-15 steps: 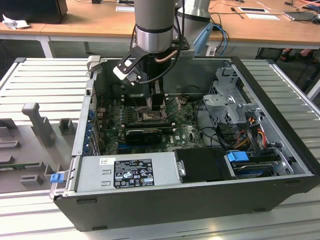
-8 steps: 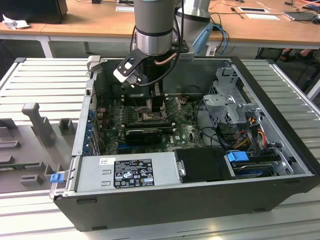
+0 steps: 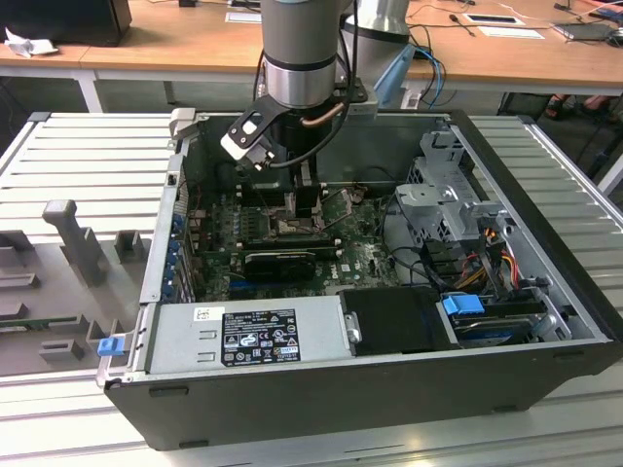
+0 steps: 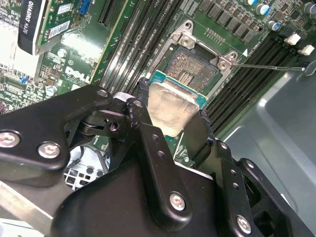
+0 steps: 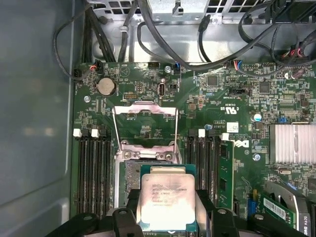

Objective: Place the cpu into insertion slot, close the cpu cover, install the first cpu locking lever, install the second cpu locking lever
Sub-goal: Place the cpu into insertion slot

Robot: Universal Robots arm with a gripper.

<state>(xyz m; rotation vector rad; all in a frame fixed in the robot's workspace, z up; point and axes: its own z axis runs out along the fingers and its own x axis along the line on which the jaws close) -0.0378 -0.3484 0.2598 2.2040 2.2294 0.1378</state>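
Inside the open computer case (image 3: 341, 399), the socket (image 4: 195, 71) lies empty, its cover (image 5: 145, 106) swung up. The arm (image 3: 302, 49) reaches straight down; the gripper (image 4: 169, 120) pinches the chip (image 5: 165, 197) by its edges, over the socket.

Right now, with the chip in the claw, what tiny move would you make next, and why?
Probably nudge the cpu across until it sits squarely over the insertion slot. The gripper is shut on it, the cpu cover stands open, and in both wrist views the chip overlaps just part of the slot.
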